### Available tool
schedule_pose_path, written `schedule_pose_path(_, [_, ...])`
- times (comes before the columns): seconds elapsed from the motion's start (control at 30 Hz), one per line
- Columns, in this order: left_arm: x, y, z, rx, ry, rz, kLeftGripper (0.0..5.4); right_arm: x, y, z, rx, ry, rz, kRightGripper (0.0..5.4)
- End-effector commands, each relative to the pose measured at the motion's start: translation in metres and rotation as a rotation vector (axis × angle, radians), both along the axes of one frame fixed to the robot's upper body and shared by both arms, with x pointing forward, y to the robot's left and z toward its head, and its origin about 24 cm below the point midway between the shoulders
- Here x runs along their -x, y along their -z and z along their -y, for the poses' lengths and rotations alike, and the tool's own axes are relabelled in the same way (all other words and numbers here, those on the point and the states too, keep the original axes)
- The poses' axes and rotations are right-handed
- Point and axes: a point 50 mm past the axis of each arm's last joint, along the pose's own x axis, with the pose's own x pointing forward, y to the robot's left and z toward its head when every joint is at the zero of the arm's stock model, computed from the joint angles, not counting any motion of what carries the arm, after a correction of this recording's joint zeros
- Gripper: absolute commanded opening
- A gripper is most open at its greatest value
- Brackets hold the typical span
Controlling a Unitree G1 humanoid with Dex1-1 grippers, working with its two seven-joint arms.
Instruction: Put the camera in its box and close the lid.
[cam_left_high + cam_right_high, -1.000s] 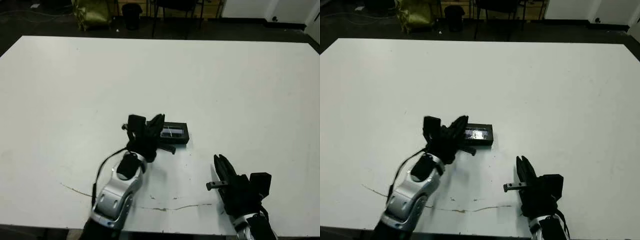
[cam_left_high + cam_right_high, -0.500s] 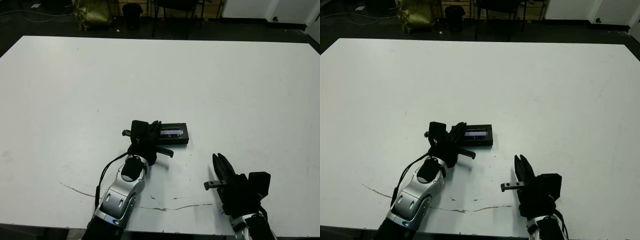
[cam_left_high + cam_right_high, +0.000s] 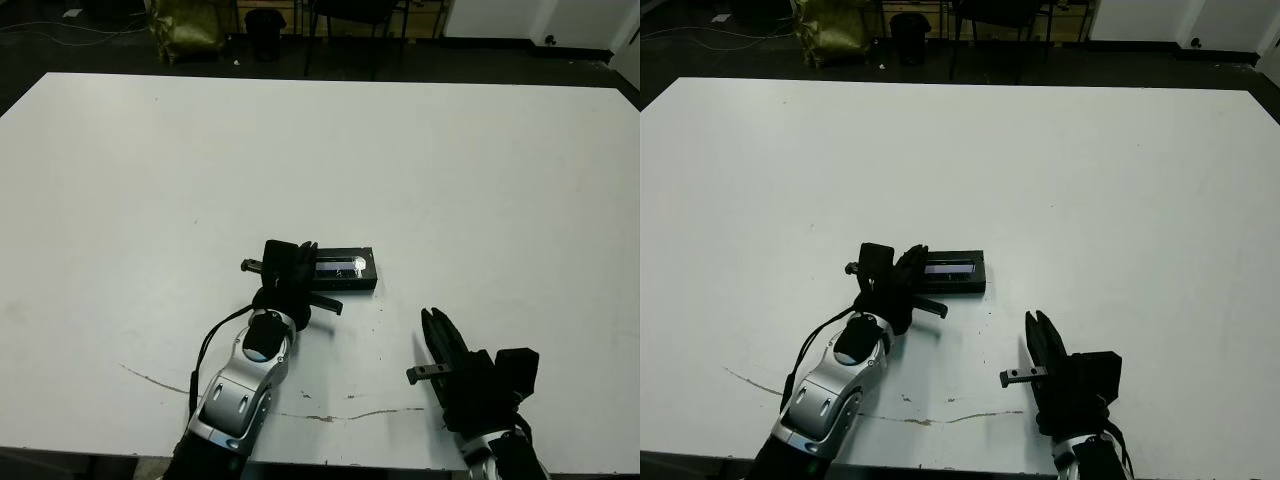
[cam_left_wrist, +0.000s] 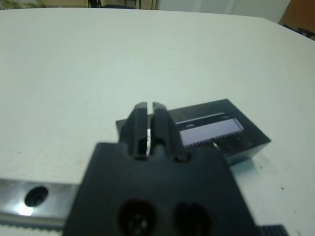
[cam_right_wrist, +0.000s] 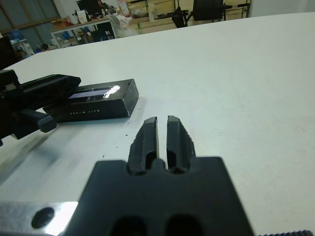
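Note:
The box lies in the middle of the table's near half, a black oblong with faint print on its side. The lid sits flat on top of it, its glossy strip facing up. No camera shows; it is hidden. My left gripper is shut, with nothing between its fingers, and its tips are over the lid's left end. My right gripper is also shut and holds nothing. It hovers near the table's front edge, to the right of the box and apart from it.
A thin dark crack or scratch runs across the white table near its front edge. Beyond the far edge are a dark floor, chair legs and a yellow-green bag.
My left gripper has come down and drawn back a little over the lid's left end. The right gripper has barely drifted.

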Motion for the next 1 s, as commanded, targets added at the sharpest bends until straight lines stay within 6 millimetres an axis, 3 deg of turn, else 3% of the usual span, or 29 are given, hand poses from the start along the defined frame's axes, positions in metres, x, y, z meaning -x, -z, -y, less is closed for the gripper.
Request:
schedule_pose_path(0.03, [0.022, 0.046, -0.007, -0.069, 0.0, -0.232, 0.05, 0.009, 0.009, 0.003, -0.005, 0.016, -0.048, 0.0])
schedule_pose_path(0.3, [0.018, 0.039, 0.016, -0.046, 0.062, -0.291, 0.05, 0.01, 0.005, 0.003, 0.01, 0.064, -0.052, 0.0])
schedule_pose_path(0.53, [0.014, 0.035, 0.02, -0.059, 0.098, -0.326, 0.05, 0.01, 0.005, 0.004, 0.024, 0.066, -0.029, 0.0])
schedule_pose_path(0.7, [0.013, 0.024, 0.002, 0.022, 0.088, -0.214, 0.05, 0.009, 0.004, 0.007, 0.055, 0.085, -0.055, 0.0])
schedule_pose_path(1.0, [0.015, -0.033, -0.057, 0.12, -0.034, 0.266, 0.05, 0.006, -0.006, 0.012, 0.108, 0.106, -0.083, 0.0])
